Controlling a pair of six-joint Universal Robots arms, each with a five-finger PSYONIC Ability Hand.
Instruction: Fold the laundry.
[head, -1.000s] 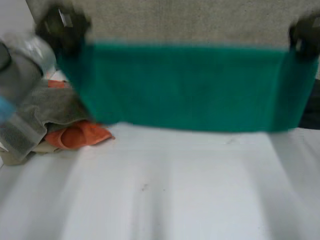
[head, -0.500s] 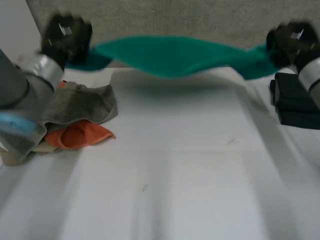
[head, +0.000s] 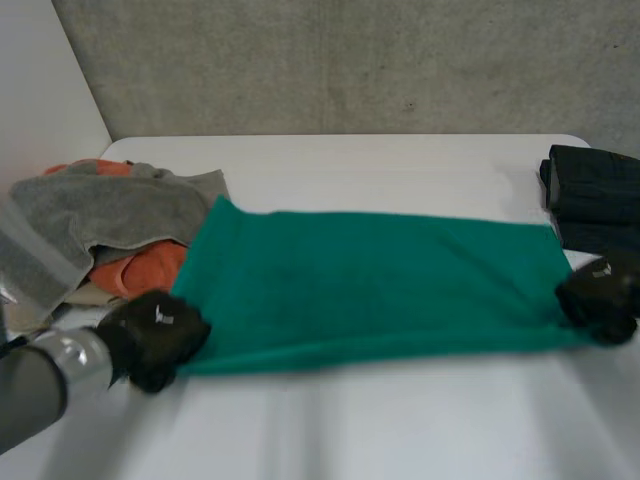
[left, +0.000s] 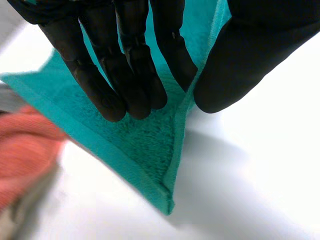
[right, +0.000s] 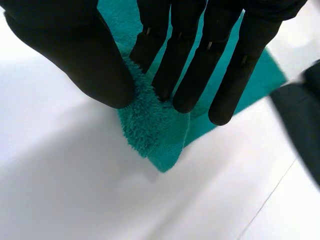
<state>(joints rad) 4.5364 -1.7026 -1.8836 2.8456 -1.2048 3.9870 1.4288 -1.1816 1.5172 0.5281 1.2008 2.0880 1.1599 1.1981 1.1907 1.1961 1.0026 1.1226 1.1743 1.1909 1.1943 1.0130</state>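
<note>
- Two robot hands grip one green towel (head: 370, 285), which lies spread out lengthwise across the white tabletop (head: 400, 420), as we see it from the head view.
- At the towel's near corner on the robot's left, we find the left robot hand (head: 155, 338). Its wrist view shows straight fingers (left: 125, 65) laid on the terry pile while the thumb presses against the hem from the other side, pinching the edge just short of the corner tip.
- At the near corner on the opposite end sits the right robot hand (head: 598, 300). In its wrist view the fingers (right: 185, 60) and thumb close on a bunched fold of towel, and the corner tip pokes out past the fingertips onto the tabletop.
- Just beside the towel's left end we see a heap of laundry, with a grey cloth (head: 100, 215) draped over an orange cloth (head: 140, 268).
- Near the towel's right end, at the far right of the tabletop, rests a dark folded stack (head: 595, 195).
</note>
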